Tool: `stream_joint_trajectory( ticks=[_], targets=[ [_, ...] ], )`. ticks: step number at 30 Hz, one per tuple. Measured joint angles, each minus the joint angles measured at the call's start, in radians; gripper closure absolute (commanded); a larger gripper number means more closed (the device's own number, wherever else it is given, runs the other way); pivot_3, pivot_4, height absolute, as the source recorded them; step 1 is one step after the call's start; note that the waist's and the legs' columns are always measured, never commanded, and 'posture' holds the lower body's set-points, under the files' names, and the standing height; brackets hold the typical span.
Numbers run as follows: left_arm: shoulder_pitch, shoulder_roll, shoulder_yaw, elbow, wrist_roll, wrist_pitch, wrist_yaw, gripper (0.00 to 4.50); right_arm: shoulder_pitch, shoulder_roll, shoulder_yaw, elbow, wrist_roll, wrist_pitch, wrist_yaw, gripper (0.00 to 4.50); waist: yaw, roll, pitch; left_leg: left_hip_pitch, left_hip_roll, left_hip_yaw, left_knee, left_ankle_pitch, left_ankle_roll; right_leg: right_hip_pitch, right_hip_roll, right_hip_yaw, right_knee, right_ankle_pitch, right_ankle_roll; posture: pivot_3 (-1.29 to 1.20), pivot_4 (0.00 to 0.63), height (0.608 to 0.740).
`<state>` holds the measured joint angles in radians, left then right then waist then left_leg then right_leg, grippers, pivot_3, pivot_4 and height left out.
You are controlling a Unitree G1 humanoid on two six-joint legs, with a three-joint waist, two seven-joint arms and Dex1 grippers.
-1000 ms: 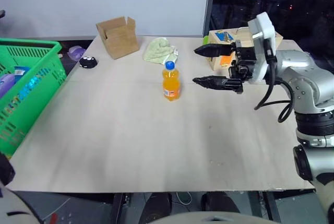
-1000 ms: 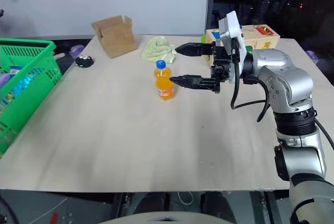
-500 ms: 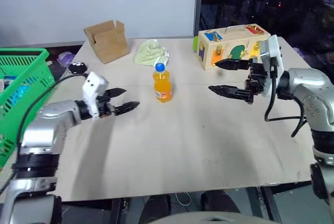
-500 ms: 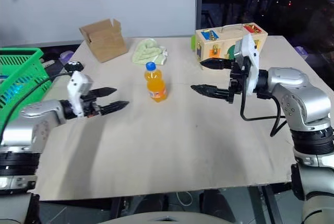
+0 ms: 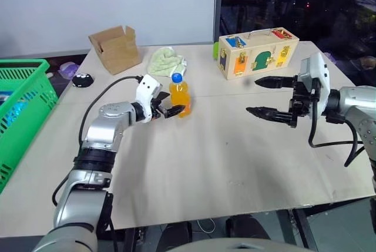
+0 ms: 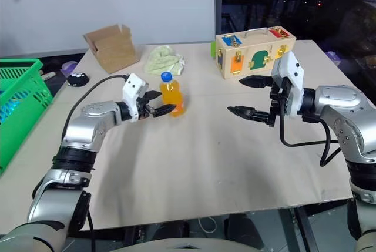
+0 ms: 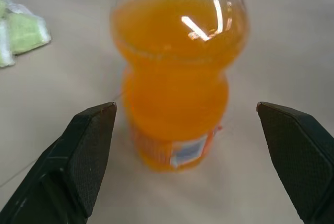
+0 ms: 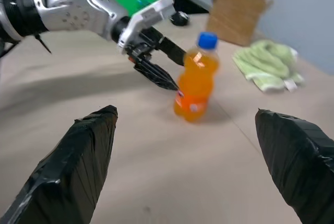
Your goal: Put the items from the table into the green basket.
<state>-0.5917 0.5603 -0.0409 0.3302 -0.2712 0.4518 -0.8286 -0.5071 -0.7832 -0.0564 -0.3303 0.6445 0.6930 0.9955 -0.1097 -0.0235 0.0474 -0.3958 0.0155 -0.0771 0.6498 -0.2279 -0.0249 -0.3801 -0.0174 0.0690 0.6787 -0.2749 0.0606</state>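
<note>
**Now: left arm lined up on the bottle, grasp not yet made**

Largest first. The table [image 5: 223,164] carries everything; the green basket [image 5: 23,96] sits off its left edge, well apart from the work, cut by the frame edge so its contents are hard to read. At the far side stand a tan cardboard box [image 5: 116,48], a wooden latch box [image 5: 257,51] and a crumpled pale green cloth [image 5: 166,61].

The orange drink bottle [image 5: 179,95] stands upright near the table's middle, in front of the cloth. The left gripper [image 5: 171,108] has its fingers spread wide on either side of the bottle's lower body; the left wrist view shows clear gaps on both sides, so no contact yet. The right gripper [image 5: 273,97] hangs above the table to the right, fingers wide apart, holding nothing.

Judgement on the step: advance a little so the pads reach past the bottle's widest part, centre it, then close on the waist where the body narrows. A round, smooth, liquid-filled bottle may tip if one finger arrives first. Lift straight before swinging to the basket.

Unclear: whether the fingertips reach beyond the bottle's centre; a small dark object [image 5: 82,79] and a purple item [image 5: 66,68] near the left far corner cannot be identified.
</note>
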Motion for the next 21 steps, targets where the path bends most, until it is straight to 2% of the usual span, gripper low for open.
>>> stream_joint_trajectory(
  ticks=[6, 7, 8, 10, 16, 21],
  targets=[
    [-0.065, -0.050, -0.012, 0.111, 0.059, -0.031, 0.027, 0.06, 0.030, -0.013, -0.002, -0.014, -0.008, -0.001, -0.020, 0.00, -0.018, 0.000, 0.000, 0.000, -0.001, 0.000, 0.001, 0.000, 0.000, 0.001, -0.001, 0.000, 0.000, 0.000, 0.000, -0.18, 0.000, 0.740],
    [-0.076, -0.060, -0.012, 0.137, 0.073, -0.044, 0.034, 0.59, 0.032, -0.014, -0.002, -0.017, -0.008, -0.001, -0.023, 0.00, -0.021, 0.000, 0.000, 0.000, -0.001, 0.000, 0.001, 0.000, 0.000, 0.001, -0.001, 0.000, 0.000, 0.000, 0.000, -0.19, 0.000, 0.740],
    [-0.085, -0.066, -0.012, 0.156, 0.079, -0.054, 0.042, 0.77, 0.034, -0.016, -0.003, -0.021, -0.008, -0.001, -0.025, 0.00, -0.022, 0.000, 0.000, 0.000, -0.001, 0.000, 0.001, 0.000, 0.000, 0.001, -0.001, 0.000, 0.000, 0.000, 0.000, -0.19, 0.000, 0.740],
    [-0.111, -0.077, -0.012, 0.208, 0.101, -0.083, 0.048, 1.54, 0.042, -0.017, -0.004, -0.028, -0.007, -0.001, -0.030, 0.00, -0.025, 0.000, 0.000, 0.000, -0.001, 0.000, 0.001, 0.000, 0.000, 0.001, -0.001, 0.000, 0.000, 0.000, 0.000, -0.20, 0.000, 0.740],
    [-0.127, -0.097, -0.004, 0.289, 0.121, -0.180, 0.038, 1.60, 0.048, -0.018, -0.005, -0.040, -0.005, 0.000, -0.043, 0.00, -0.028, 0.004, -0.002, 0.000, -0.002, -0.001, 0.001, 0.000, 0.000, 0.001, -0.002, 0.000, 0.000, 0.000, 0.000, -0.18, 0.000, 0.740],
    [-0.075, -0.083, 0.057, 0.230, 0.069, -0.179, 0.005, 1.60, 0.028, 0.007, -0.002, -0.045, 0.008, 0.000, -0.052, 0.00, -0.047, 0.004, -0.002, -0.001, -0.002, -0.001, 0.001, 0.000, 0.000, 0.000, -0.001, 0.000, -0.001, 0.000, 0.001, -0.12, 0.000, 0.740]
  ],
)
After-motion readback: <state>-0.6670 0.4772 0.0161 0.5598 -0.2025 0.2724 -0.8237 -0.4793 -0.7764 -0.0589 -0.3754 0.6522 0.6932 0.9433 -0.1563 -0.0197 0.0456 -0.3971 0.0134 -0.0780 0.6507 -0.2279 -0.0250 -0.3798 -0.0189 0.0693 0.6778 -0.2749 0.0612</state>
